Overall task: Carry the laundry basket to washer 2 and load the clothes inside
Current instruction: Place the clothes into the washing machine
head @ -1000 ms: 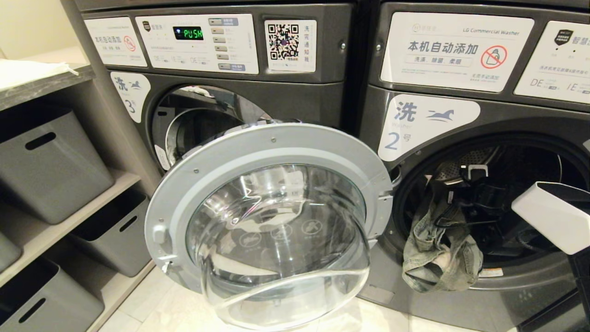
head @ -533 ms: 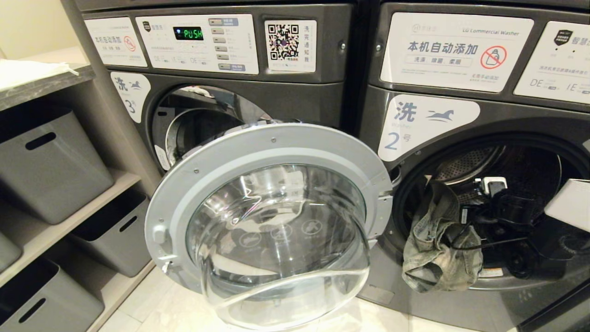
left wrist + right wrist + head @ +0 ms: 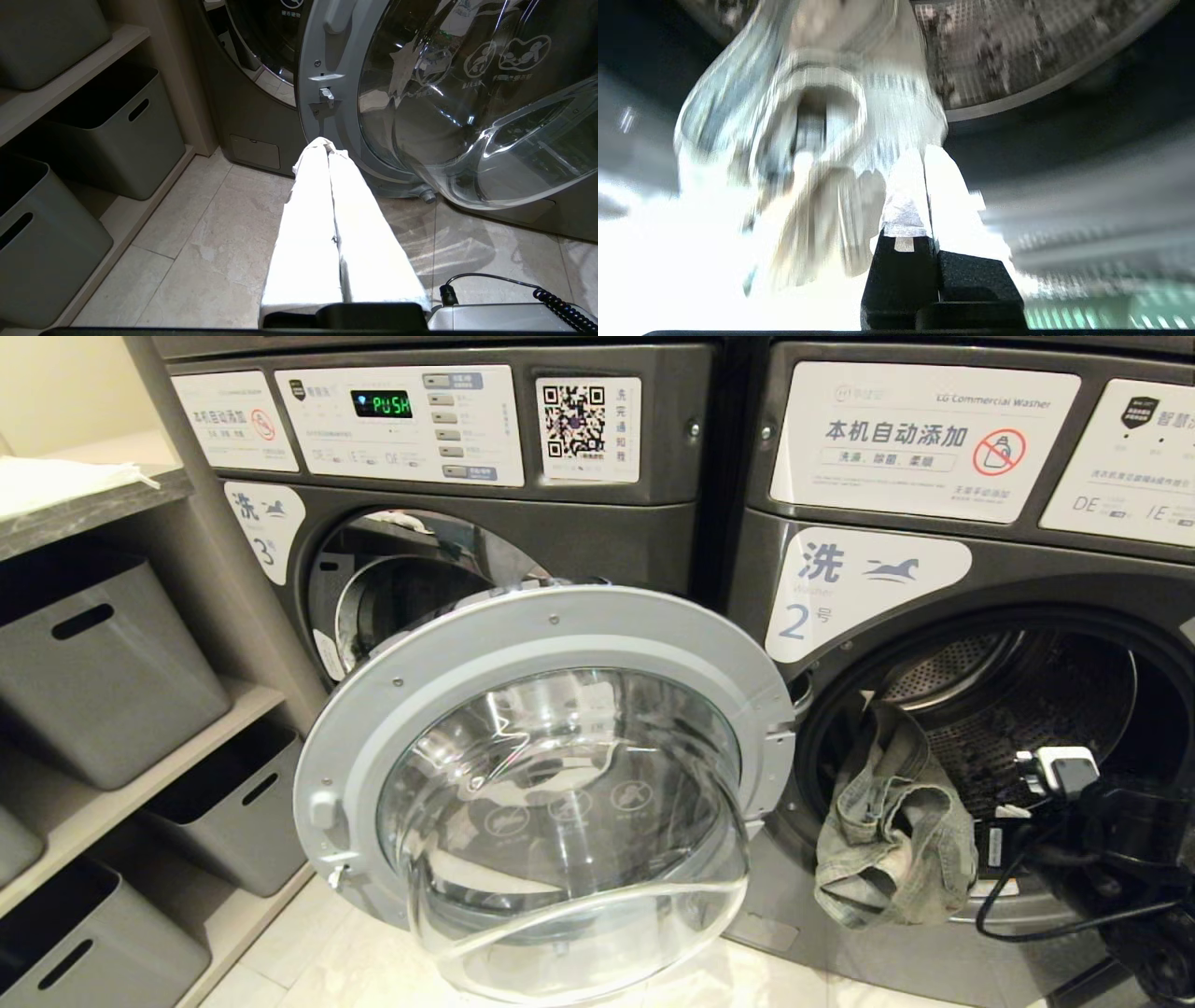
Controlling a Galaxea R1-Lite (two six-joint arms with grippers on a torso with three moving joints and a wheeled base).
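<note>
While draped over washer 2 point(image 3: 934, 728), clothes point(image 3: 892, 840) beside right hand point(image 3: 924, 156)

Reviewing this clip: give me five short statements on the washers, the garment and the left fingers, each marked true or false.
1. The door of washer 2 stands open. True.
2. The clothes lie fully inside the drum. False: they hang over the lower rim of the opening.
3. The display on washer 3 reads PUSH. True.
4. The left gripper has its fingers spread wide. False: they are shut, down near the floor by the door.
5. The shelf bins are green. False: they are grey.
</note>
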